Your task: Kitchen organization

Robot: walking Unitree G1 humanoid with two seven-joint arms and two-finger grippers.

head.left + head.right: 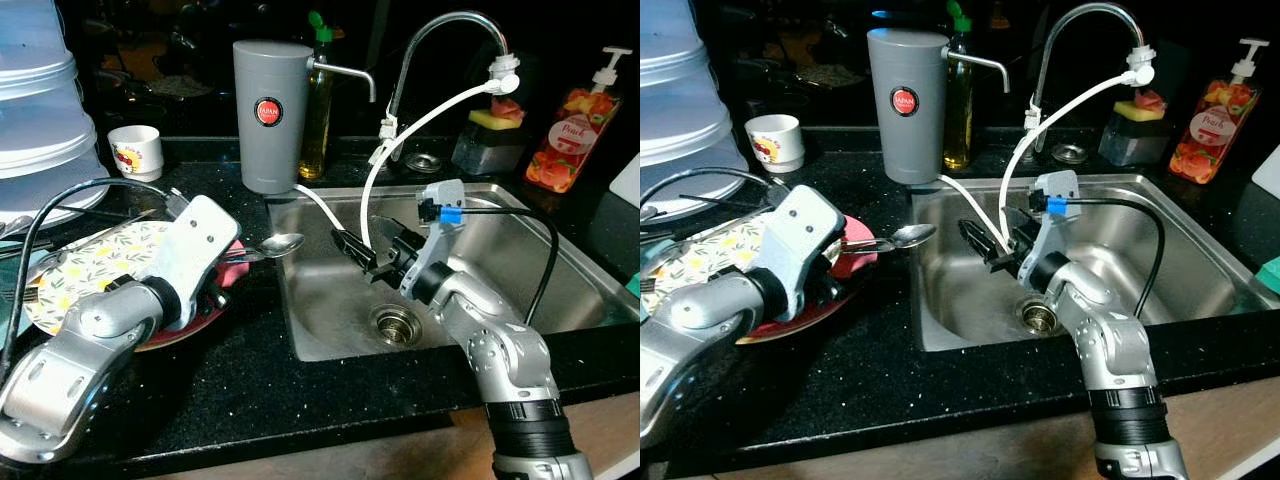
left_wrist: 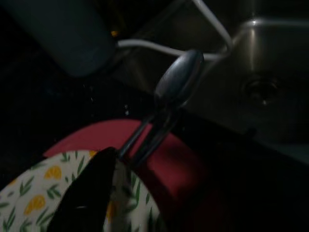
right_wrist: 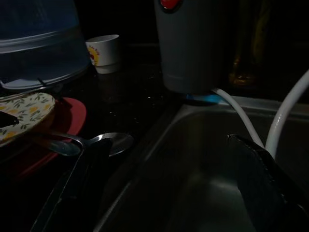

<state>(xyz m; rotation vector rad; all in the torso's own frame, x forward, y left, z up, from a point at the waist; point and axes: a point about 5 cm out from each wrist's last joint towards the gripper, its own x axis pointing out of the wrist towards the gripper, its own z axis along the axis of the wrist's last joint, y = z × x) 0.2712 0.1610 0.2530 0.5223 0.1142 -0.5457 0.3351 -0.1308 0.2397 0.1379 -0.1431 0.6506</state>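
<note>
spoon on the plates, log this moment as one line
spoon: handle on red plate, bowl past rim toward sink | left tool: over plates | right tool: open over sink

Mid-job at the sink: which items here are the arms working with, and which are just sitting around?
In play: spoon; lemon-print plate on red plate; left end effector at the plates; right end effector over sink.

Lying about: grey filter canister, cup, soap bottle, oil bottle, sponge.

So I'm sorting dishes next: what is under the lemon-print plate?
A red plate lies under the lemon-print plate. Spoons rest across them. The left hand covers part of the stack.
</note>
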